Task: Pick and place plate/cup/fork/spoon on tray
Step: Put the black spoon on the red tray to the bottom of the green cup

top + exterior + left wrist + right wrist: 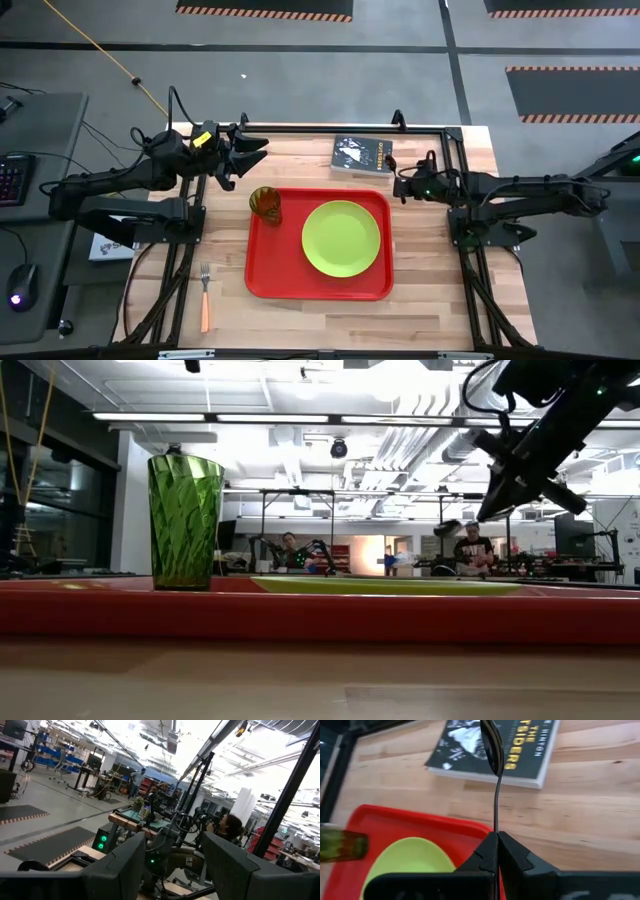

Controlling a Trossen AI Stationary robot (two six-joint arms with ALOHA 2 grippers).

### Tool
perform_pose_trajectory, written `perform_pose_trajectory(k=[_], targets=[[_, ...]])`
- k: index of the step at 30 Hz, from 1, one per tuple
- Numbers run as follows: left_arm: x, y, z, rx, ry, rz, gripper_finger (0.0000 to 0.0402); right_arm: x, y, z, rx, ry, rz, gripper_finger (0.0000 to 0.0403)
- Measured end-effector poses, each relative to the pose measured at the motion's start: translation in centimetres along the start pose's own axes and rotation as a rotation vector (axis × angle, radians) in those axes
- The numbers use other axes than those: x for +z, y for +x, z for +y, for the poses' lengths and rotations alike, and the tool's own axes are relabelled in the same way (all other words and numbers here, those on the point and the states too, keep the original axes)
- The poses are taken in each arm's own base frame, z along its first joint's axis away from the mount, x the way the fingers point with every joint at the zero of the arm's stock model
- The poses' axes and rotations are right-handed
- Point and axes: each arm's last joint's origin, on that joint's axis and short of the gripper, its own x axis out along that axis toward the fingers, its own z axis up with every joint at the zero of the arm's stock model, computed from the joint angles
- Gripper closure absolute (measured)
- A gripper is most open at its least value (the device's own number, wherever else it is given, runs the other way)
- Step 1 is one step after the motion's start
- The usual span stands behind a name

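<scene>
The red tray (262,268) lies in the middle of the table. The lime-green plate (341,237) lies flat in it, and the green cup (265,203) stands upright in its far left corner. The orange-handled fork (205,296) lies on the table near the front left. My right gripper (496,839) is shut on the spoon (495,795), above the table between the tray's far right corner and the book. My left gripper (250,150) is open and empty, raised beyond the tray's far left corner. Its fingers (120,865) point out into the room. My right gripper pinches the spoon's thin dark handle (496,827) between its two fingertips. The spoon sticks out forward past the fingers. Its bowl (491,745) is edge-on over the book's near edge. It is lifted clear of the table.
A dark book (362,156) lies on the table just beyond the tray's far right corner. Black frame rails run along the table's left, right and far sides. People sit at benches in the room beyond the table.
</scene>
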Motion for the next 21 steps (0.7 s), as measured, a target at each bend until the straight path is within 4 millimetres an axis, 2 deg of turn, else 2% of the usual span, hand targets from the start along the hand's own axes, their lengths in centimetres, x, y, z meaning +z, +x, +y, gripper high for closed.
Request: perform_pose_trajectory(k=[21], targets=[[0.0, 0.0, 0.0, -0.001, -0.008, 0.0, 0.0213, -0.8, -0.9, 2.2, 0.195, -0.009, -0.049, 0.0403]])
